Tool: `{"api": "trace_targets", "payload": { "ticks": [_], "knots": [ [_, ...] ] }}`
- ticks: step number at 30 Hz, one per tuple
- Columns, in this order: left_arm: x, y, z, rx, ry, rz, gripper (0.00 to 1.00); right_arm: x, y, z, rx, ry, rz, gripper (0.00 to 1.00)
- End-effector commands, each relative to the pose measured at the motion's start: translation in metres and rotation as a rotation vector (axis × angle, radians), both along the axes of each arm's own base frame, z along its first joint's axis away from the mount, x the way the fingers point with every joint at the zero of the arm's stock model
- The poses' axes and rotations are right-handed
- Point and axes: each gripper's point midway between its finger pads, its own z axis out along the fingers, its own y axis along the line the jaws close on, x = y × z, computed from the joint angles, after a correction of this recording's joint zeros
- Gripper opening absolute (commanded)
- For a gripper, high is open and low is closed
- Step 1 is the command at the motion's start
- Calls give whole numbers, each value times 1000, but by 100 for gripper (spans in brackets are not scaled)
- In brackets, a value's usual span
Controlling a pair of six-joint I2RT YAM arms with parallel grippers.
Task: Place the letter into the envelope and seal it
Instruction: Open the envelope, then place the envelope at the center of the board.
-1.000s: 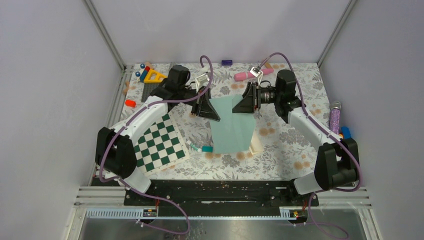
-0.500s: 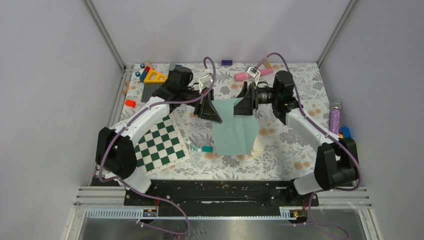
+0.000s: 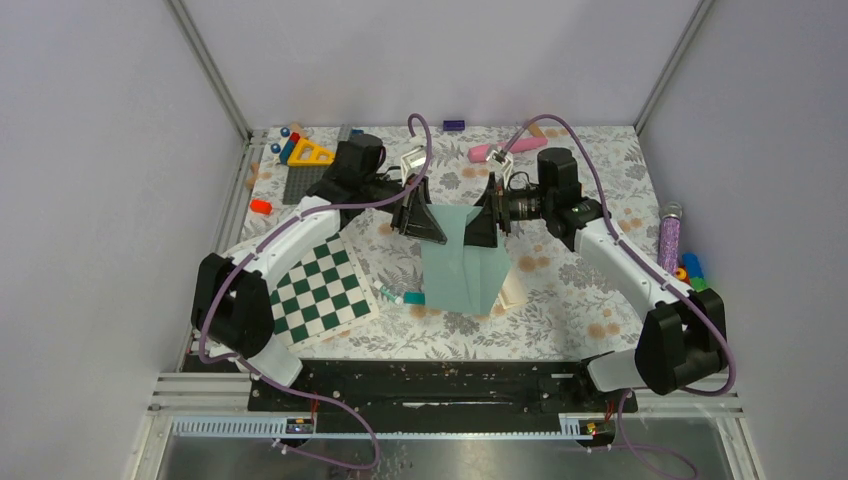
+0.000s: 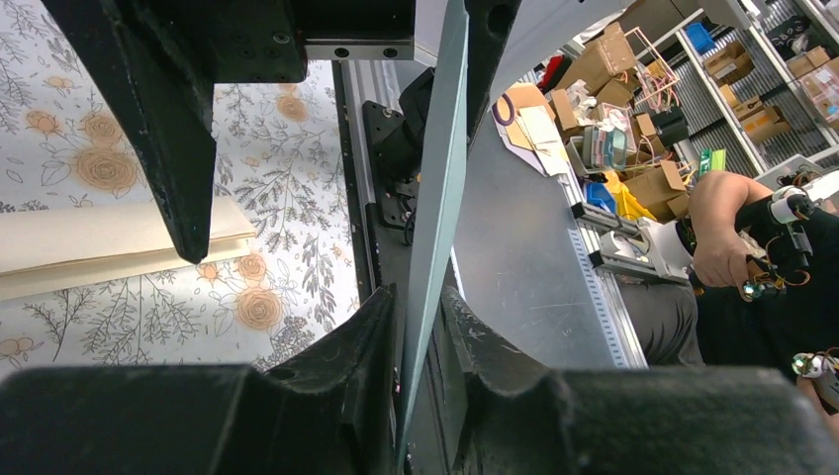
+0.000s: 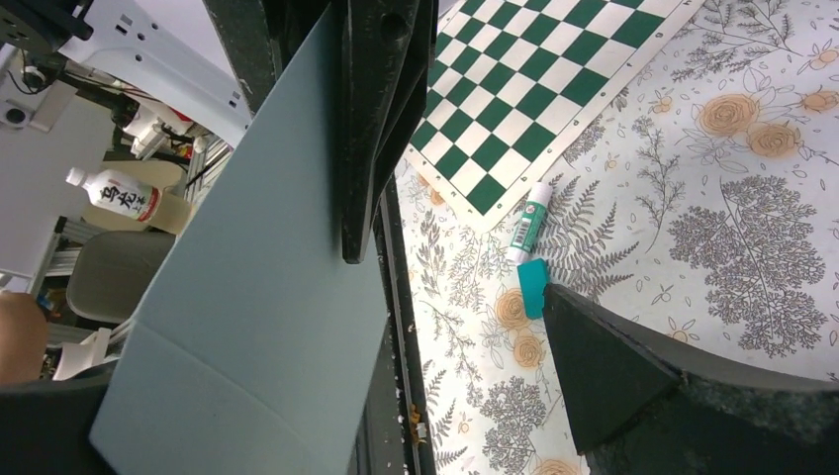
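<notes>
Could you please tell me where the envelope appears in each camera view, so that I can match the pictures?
Top external: the envelope is at the centre of the picture, a teal rectangle.
Left wrist: it is seen edge-on, a thin teal strip running up the middle.
Right wrist: it is a broad blue-grey sheet filling the left side.
Shared landmark: the floral table cover shows in all three.

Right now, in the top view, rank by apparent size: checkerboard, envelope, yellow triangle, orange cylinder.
1-2. checkerboard and envelope: alike; the envelope is lifted nearer the camera, so unranked.
3. yellow triangle
4. orange cylinder
</notes>
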Motion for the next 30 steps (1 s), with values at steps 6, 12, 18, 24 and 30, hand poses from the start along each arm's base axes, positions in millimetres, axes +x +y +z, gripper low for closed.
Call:
{"api": "trace_targets", "payload": {
  "ticks": [6, 12, 18, 24, 30],
  "knots": [
    [2, 0, 9, -37, -56, 2, 22, -3, -2, 24, 3, -83, 14, 100],
    [4, 4, 8, -42, -43, -1, 15, 1, -12, 31, 12, -85, -7, 100],
    [5, 6, 11, -54, -40, 3, 7, 5, -20, 32, 6, -75, -26, 100],
    [11, 8, 16, -78, -41, 22, 7, 4, -29, 32, -33, -85, -36, 100],
    [18, 14, 26, -117, -8, 56, 9, 1, -41, 28, -80, -87, -57, 100]
  ]
}}
